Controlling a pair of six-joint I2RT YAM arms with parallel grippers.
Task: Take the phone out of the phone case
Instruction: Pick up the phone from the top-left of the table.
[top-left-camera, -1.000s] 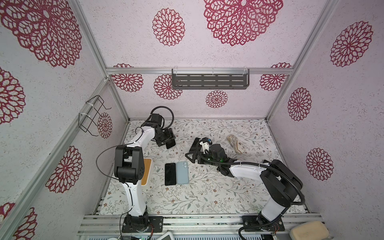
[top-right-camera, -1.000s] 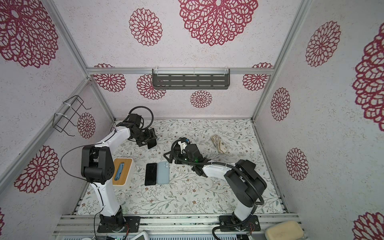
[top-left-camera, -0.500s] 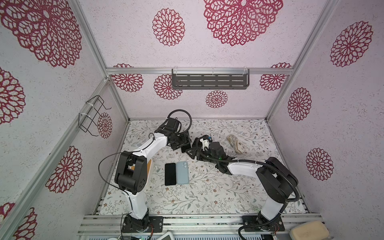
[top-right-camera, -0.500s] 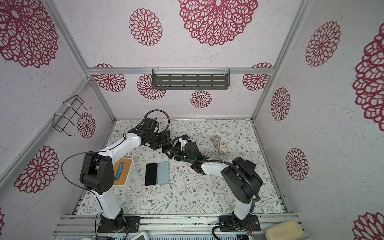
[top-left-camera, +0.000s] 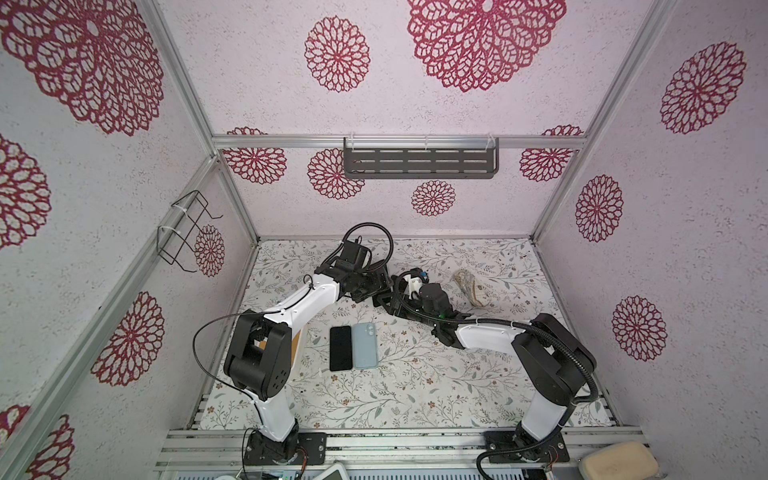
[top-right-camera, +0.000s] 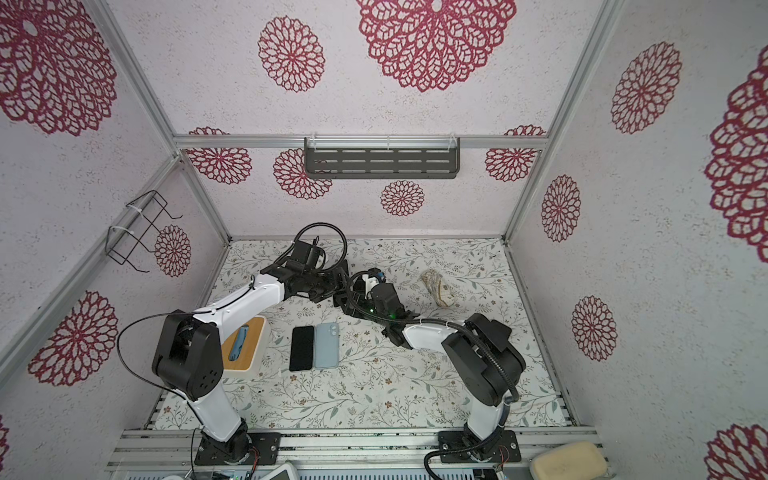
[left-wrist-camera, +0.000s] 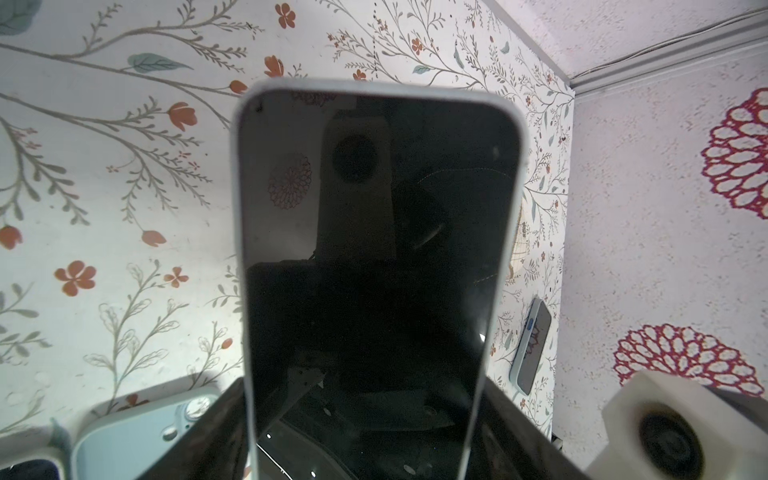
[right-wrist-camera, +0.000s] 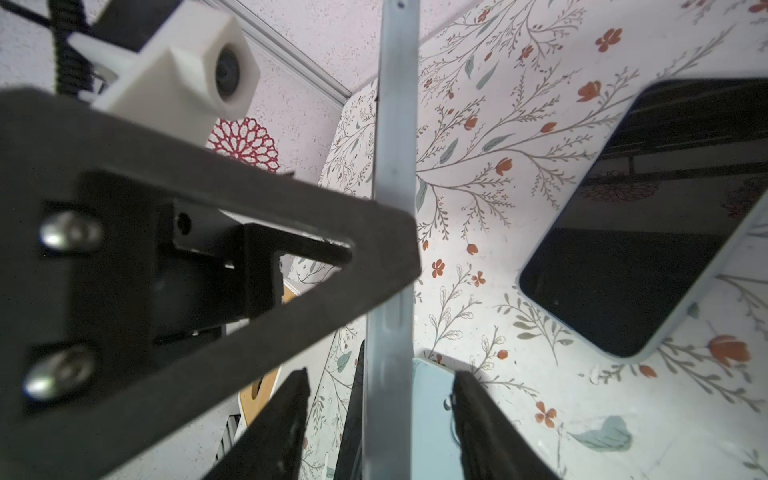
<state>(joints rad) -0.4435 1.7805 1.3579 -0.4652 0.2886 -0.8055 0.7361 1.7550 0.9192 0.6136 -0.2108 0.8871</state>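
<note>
White tabletop (top-left-camera: 415, 386) printed with leafy sprigs and red blossoms, inside pale walls (top-left-camera: 266, 95) stamped with crimson rosettes. Above its rear middle the left gripper (left-wrist-camera: 365, 399) clamps a dark-screened phone (left-wrist-camera: 378, 249) in its pale blue case (left-wrist-camera: 374, 86). The right gripper (right-wrist-camera: 381, 374) stands spread either side of the case's edge.

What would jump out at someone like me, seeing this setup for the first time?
Probably the two arms meeting over the flowered table. The left gripper holds up a phone in a pale case, and the right gripper has its open jaws on either side of the phone's edge. Nearer the front, a black phone and a pale blue one, back up, lie side by side, and big red flower patterns cover the walls.
</note>
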